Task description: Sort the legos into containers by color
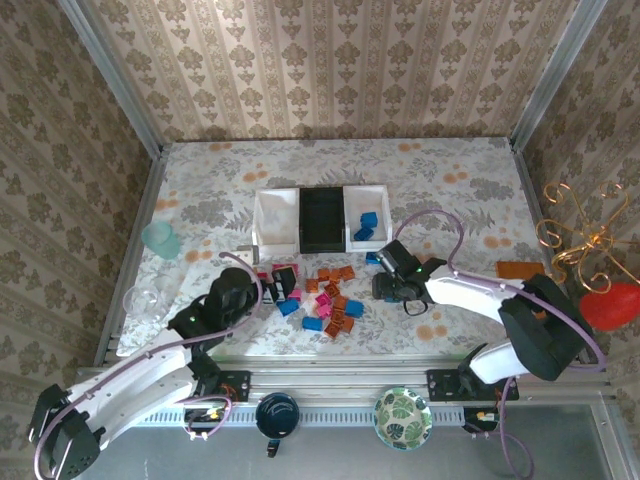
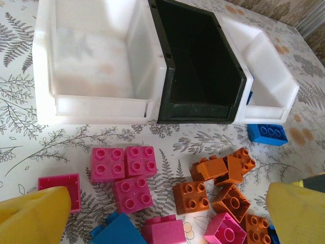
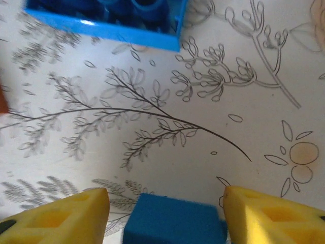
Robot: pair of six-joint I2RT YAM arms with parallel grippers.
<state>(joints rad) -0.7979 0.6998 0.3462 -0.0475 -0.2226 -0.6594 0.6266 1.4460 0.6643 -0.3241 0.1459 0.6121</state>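
Blue brick: between yellow fingers, low over the tablecloth.
Right gripper: partly apart, straddling that brick; clamped or just around it, cannot tell.
Left gripper: spread wide, holding nothing, hovering over the loose pile.
Legos: orange, pink and blue, mixed, on the cloth just in front of the trays.
Containers: white, black, white in a row, touching.
Right white tray: blue bricks inside.
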